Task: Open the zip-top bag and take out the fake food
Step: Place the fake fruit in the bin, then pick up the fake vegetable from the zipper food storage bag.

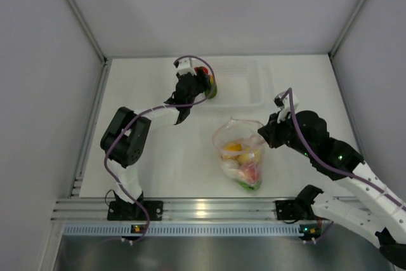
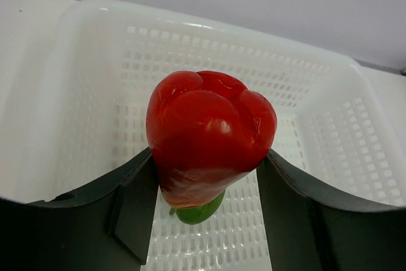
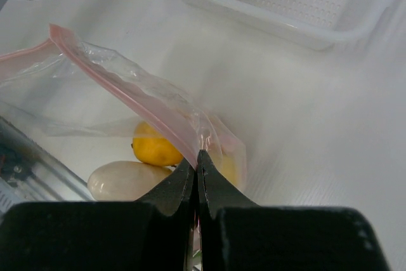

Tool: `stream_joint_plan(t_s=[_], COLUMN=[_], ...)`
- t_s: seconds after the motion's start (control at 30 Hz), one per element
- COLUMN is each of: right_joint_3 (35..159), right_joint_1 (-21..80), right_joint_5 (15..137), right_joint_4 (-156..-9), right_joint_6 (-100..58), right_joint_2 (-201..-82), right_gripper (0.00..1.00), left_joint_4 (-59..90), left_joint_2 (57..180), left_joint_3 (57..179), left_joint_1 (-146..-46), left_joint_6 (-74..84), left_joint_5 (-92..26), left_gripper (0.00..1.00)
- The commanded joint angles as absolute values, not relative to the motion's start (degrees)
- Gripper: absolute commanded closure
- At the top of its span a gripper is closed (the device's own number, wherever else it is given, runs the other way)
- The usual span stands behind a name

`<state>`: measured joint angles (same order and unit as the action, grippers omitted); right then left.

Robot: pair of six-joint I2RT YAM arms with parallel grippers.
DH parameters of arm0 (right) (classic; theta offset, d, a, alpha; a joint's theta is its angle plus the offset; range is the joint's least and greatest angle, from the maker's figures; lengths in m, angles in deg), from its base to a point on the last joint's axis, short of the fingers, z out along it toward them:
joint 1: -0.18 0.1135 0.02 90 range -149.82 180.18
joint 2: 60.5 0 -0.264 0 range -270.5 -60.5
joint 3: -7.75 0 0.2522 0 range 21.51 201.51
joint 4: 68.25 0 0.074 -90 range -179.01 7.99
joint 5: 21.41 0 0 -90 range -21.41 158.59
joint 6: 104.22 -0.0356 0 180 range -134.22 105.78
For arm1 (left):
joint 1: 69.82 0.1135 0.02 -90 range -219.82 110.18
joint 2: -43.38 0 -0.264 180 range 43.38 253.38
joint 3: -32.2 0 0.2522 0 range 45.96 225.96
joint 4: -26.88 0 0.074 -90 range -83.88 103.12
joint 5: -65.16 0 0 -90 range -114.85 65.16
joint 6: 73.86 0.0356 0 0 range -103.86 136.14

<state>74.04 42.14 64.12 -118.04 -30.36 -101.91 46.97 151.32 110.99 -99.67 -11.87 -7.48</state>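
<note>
Pinched flat together, the right gripper [image 3: 198, 160] has its jaws closed on the pink zip strip [image 3: 127, 96] of the zip-top bag [image 3: 95, 68], gripping the rim at the bag's right-hand corner. From that pinch the strip runs away up and to the left, and the clear film beside it is lifted and creased. Just past the fingertips, inside the bag, sit a yellow fruit [image 3: 155, 147] and a smooth cream piece [image 3: 124, 179]. From above, the bag lies on the table [image 1: 165, 157] between the two arms, its mouth standing open as a loop and the rest of the fake food [image 1: 244, 160] heaped in its lower half: yellow, orange, white, pink and green pieces, all glossy.

Well apart from it, the left gripper [image 2: 208, 211] clamps a red pepper [image 2: 209, 134] between its two black fingers, one pressed to each side. It is shiny, lobed and deep red, and hangs over the left end of the white perforated basket [image 2: 209, 26] at the back of the table. A green piece [image 2: 200, 212] shows under the pepper; it may be its stem, but the view does not settle that.
</note>
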Motion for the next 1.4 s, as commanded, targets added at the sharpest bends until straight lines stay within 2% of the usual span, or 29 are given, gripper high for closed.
stream_joint_plan(t_s=[0.0, 0.03, 0.07, 0.13, 0.2, 0.23, 0.3, 0.63, 0.83, 0.9, 1.17, 1.27, 1.33, 1.37], right_joint_3=[75.30, 75.21, 75.03, 74.86, 74.51, 74.51, 74.33, 74.77, 77.23, 78.45, 84.68, 88.20, 89.70, 90.93], right_joint_1=[42.28, 42.37, 42.37, 42.37, 42.37, 42.37, 42.37, 42.28, 42.37, 42.28, 42.37, 42.37, 42.46, 42.46], right_joint_5=[62.70, 62.70, 62.70, 62.52, 62.26, 62.26, 62.00, 61.91, 61.65, 61.56, 64.45, 65.25, 65.16, 64.90], right_joint_4=[-118.48, -118.48, -118.48, -118.31, -118.05, -117.96, -117.87, -117.25, -118.92, -119.27, -122.69, -124.98, -127.36, -128.14], right_joint_6=[-30.21, -30.13, -30.13, -30.13, -29.95, -30.04, -30.04, -30.39, -29.16, -28.98, -28.19, -27.49, -27.14, -27.05], right_joint_2=[-101.10, -101.19, -101.02, -101.10, -101.37, -101.54, -101.89, -103.12, -104.62, -105.14, -108.57, -111.56, -113.40, -113.84], right_gripper=[1.00, 1.00, 1.00, 1.00, 1.00, 1.00, 1.00, 1.00, 1.00, 1.00, 1.00, 1.00, 1.00, 1.00], left_joint_4=[48.72, 48.72, 48.72, 48.80, 48.81, 48.81, 48.80, 48.63, 47.22, 47.22, 42.66, 35.47, 25.02, 21.51], left_joint_2=[152.54, 152.80, 152.89, 152.81, 152.28, 152.19, 151.23, 141.30, 128.83, 124.36, 113.44, 110.80, 110.09, 110.00], left_joint_3=[113.46, 113.46, 113.20, 112.84, 112.32, 112.23, 111.88, 108.98, 105.38, 103.88, 103.44, 106.41, 110.70, 112.21], left_joint_1=[-99.18, -99.09, -99.09, -99.09, -99.09, -99.09, -99.00, -99.09, -99.00, -99.09, -99.17, -100.66, -104.26, -106.45], left_joint_6=[-12.78, -12.87, -12.87, -13.21, -13.22, -13.13, -13.30, -14.18, -18.04, -18.40, -16.04, -10.95, -4.02, -1.38], left_joint_5=[-10.16, -10.08, -10.25, -10.17, -10.78, -11.48, -12.01, -15.27, -16.75, -19.38, -43.20, -45.32, -43.05, -37.99], left_gripper=[0.61, 0.56, 0.44, 0.31, 0.27, 0.14, 0.02, 0.02, 0.02, 0.02, 0.02, 0.02, 0.02, 0.02])
